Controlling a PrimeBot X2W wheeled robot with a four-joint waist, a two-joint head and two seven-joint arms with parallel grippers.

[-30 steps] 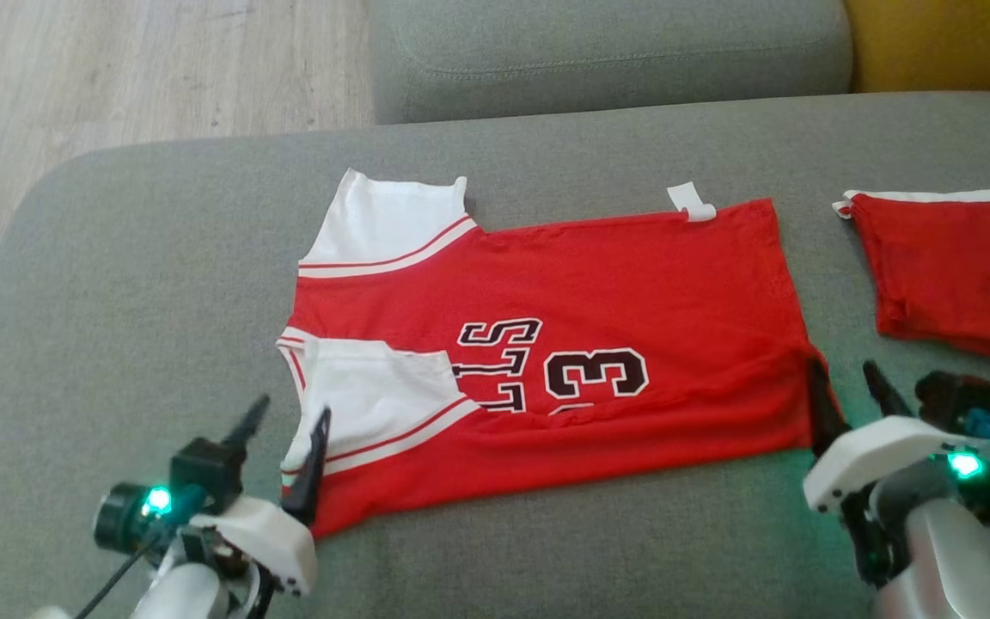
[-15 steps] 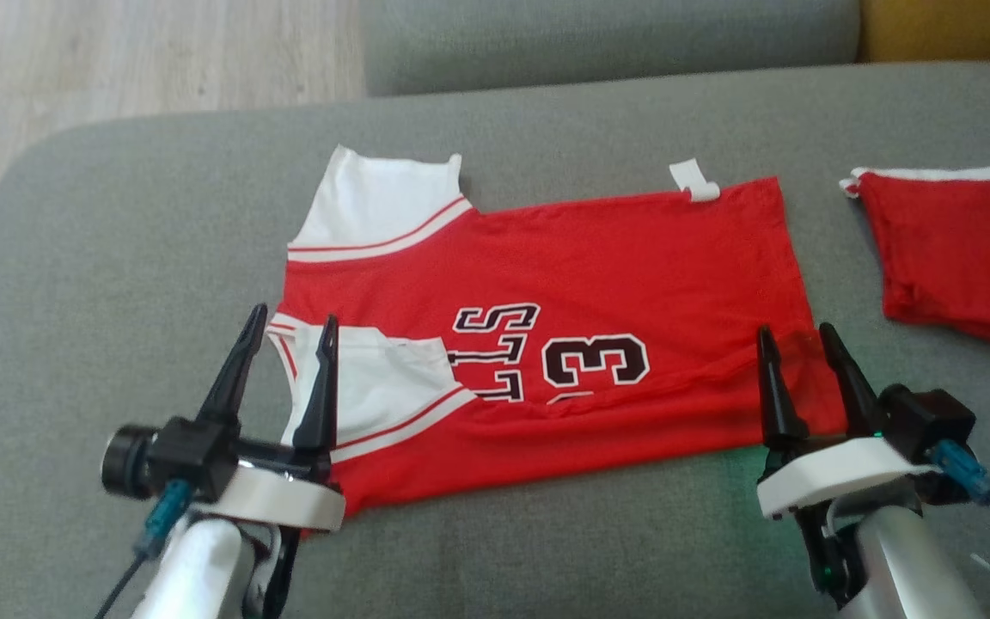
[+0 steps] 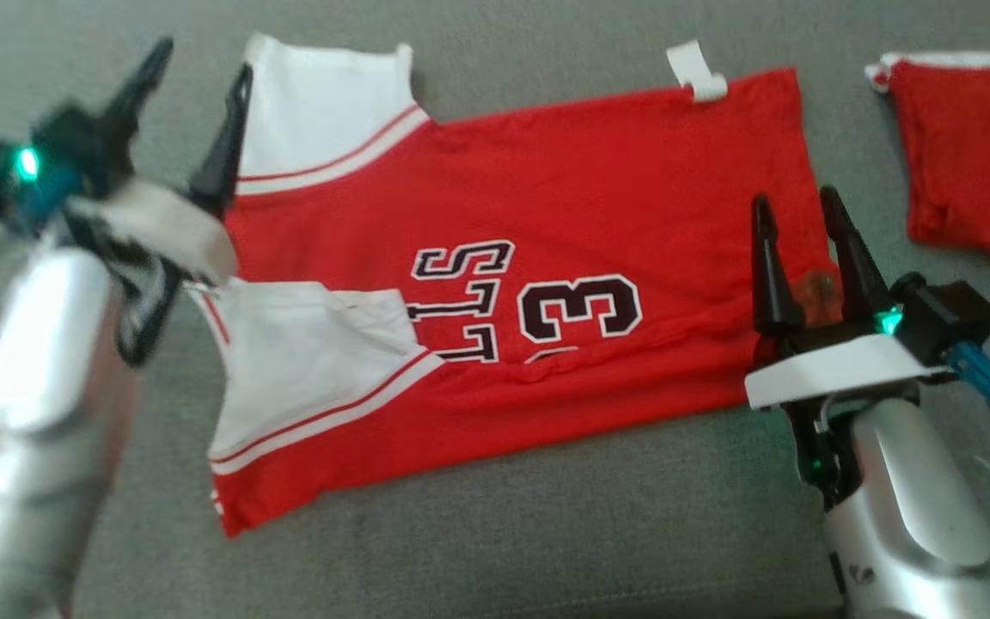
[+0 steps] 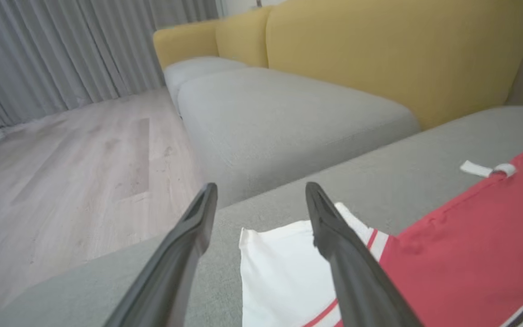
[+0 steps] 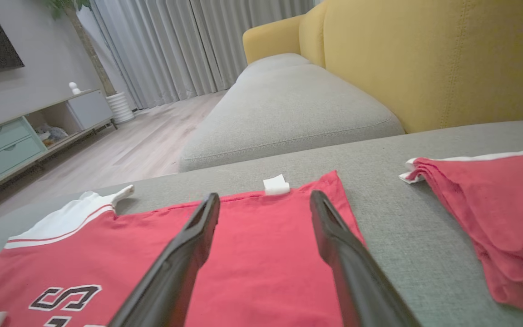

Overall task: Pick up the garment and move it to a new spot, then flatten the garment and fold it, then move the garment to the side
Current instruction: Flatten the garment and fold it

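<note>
The garment [image 3: 546,198] is a red jersey with white shoulder panels and black lettering and a "3". It lies flat on the grey cushion [image 3: 546,533], with its near long edge folded over. In the wrist views the jersey shows as red cloth [image 5: 252,254] and as a white panel [image 4: 279,268]. My left gripper [image 3: 198,82] is open above the jersey's far white shoulder, holding nothing. My right gripper [image 3: 796,202] is open over the jersey's right hem with nothing between its fingers.
A second red folded cloth [image 3: 968,155] with a white band lies on the cushion to the right, also seen as a red pile [image 5: 493,218]. A yellow sofa back [image 5: 425,59], another grey seat [image 4: 288,113] and wooden floor [image 4: 84,159] lie beyond.
The head camera has tilted down. My left arm has moved up from the jersey's near shoulder to its far shoulder. My right gripper moved a little at the hem corner and now stands open above it.
</note>
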